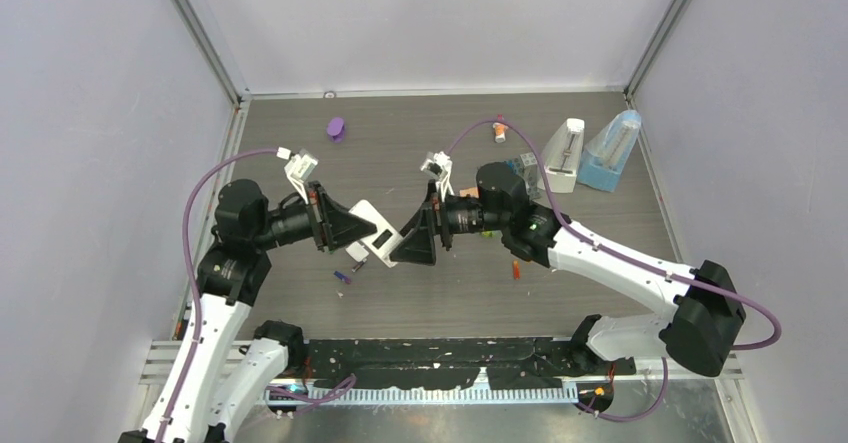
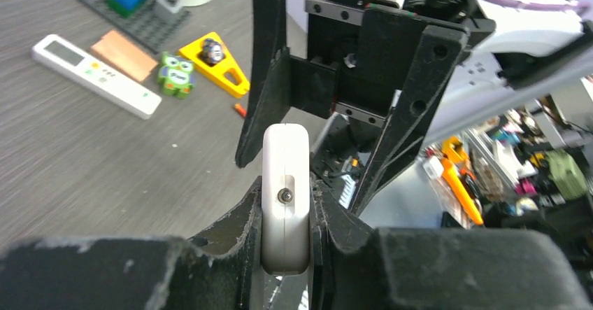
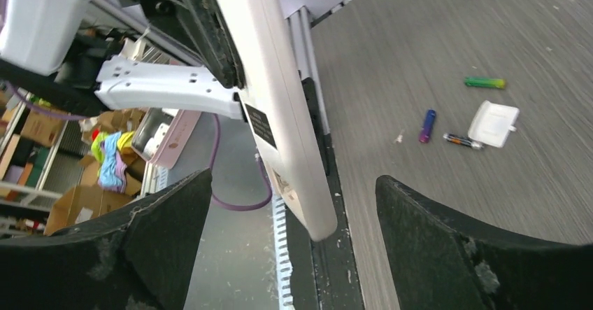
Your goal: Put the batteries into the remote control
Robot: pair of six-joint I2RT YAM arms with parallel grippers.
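My left gripper (image 2: 287, 187) is shut on the white remote control (image 2: 285, 149), which stands edge-on between its fingers above the table. My right gripper (image 3: 292, 184) is open, its two black fingers set wide on either side of the remote's free end (image 3: 280, 121) without touching it. From above, both grippers (image 1: 355, 228) (image 1: 410, 243) meet at the remote (image 1: 372, 243) mid-table. A green battery (image 3: 484, 82), a purple battery (image 3: 426, 125) and a dark, silver-ended battery (image 3: 461, 141) lie on the table beside a white cover (image 3: 494, 122). A red-orange battery (image 2: 240, 109) lies further off.
A second white remote (image 2: 94, 75), a copper plate (image 2: 124, 54), a green owl figure (image 2: 175, 74) and a yellow triangle (image 2: 215, 64) lie beyond the right gripper. Two metronomes (image 1: 565, 155) (image 1: 612, 150) stand at the back right. A purple object (image 1: 336, 128) sits at the back left.
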